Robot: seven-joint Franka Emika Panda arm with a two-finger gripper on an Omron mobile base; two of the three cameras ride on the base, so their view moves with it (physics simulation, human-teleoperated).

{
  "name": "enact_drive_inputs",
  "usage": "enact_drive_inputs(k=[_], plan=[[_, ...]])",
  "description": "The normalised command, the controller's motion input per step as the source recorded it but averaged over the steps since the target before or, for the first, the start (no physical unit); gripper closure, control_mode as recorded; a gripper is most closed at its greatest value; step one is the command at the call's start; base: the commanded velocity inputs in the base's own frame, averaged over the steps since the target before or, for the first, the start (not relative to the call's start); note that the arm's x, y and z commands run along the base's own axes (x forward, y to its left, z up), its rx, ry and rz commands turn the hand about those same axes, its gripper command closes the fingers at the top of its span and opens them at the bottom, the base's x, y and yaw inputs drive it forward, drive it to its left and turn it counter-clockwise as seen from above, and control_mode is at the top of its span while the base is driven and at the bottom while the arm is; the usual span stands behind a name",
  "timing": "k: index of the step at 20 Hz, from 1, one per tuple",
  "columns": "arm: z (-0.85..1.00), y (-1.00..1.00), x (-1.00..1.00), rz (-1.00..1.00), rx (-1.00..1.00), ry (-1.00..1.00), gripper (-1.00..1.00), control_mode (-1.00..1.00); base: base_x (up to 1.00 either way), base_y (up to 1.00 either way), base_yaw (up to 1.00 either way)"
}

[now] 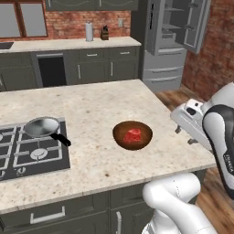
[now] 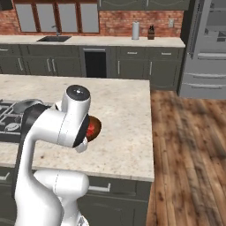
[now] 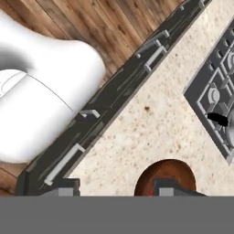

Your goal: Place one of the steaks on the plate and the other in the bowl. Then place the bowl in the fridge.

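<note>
Steak (image 1: 133, 135) flat in the bowl (image 1: 132, 135) on the tabletop (image 1: 91, 119), long axis unclear. Fingers (image 3: 114, 191) spread, grasping nothing, bowl just ahead of one fingertip.

bowl (image 2: 95, 128): mostly hidden behind arm | steak (image 2: 91, 129): probably inside, barely visible

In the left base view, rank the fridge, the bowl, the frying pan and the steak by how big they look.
1. Fridge, largest even though farthest.
2. Bowl and frying pan: bodies look alike, so no ranking; the pan's handle adds length.
3. Steak, smallest, lying inside the bowl.
</note>
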Motion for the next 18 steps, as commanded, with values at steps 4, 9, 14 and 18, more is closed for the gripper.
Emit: enact_drive_inputs(k=[4,9,14,18], plan=[[-0.25,0.13,0.18,0.13,-0.04,-0.02,-1.0,-1.0,0.0,0.0,0.0],[-0.23,0.07,0.33,0.06,-0.01,-0.02,-1.0,-1.0,0.0,0.0,0.0],[-0.24,0.0,0.25,0.0,0.0,-0.04,-1.0,-1.0,0.0,0.0,0.0],[-0.26,0.0,0.32,0.0,0.0,-0.01,-1.0,-1.0,0.0,0.0,0.0]])
